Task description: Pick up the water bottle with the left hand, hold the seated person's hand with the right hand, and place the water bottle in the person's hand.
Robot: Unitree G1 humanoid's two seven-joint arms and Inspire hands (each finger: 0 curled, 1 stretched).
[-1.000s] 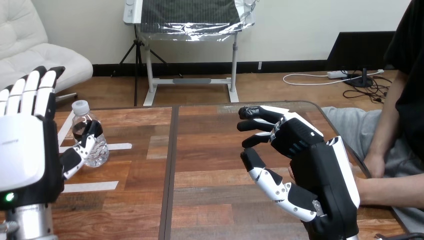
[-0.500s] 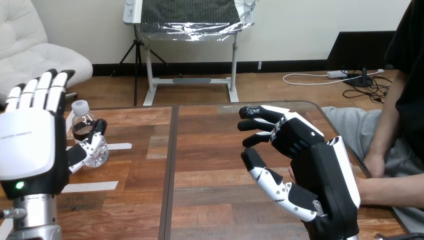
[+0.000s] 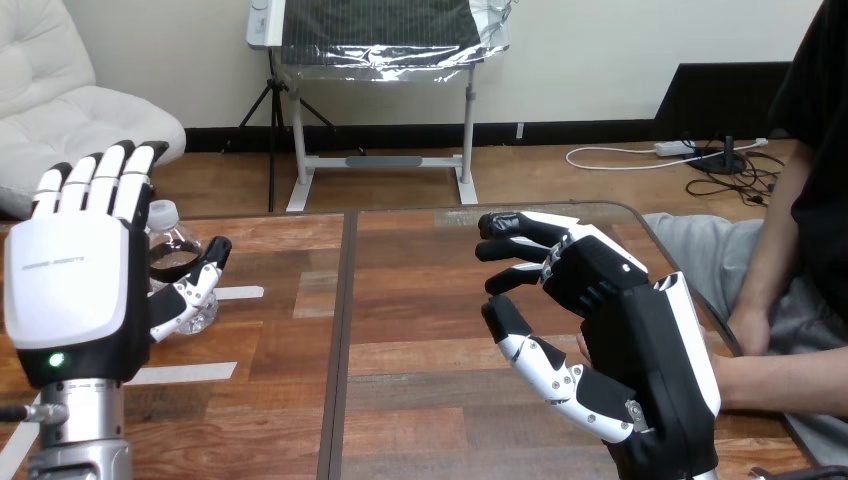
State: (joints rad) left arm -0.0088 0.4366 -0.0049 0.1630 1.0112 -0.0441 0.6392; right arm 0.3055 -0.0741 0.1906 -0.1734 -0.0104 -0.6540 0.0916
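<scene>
The clear water bottle (image 3: 178,252) with a white cap stands upright at the table's left, partly hidden behind my left hand (image 3: 75,290). That hand is raised with its white back toward me, fingers straight up and thumb stretched right across the bottle's lower part, not closed on it. My right hand (image 3: 625,345) hovers over the table's right side, fingers loosely bent toward the left and nothing between them. The person's forearm (image 3: 785,385) reaches in from the right and runs behind this hand. Their hand there is hidden, so contact cannot be told.
White tape strips (image 3: 238,293) lie on the wooden table (image 3: 420,300) near the bottle. A dark seam (image 3: 340,340) runs down the tabletop. The person's other hand (image 3: 748,330) rests off the table's right edge.
My left hand has shifted to the right and now covers more of the bottle. The right hand and the person's arm have not moved.
</scene>
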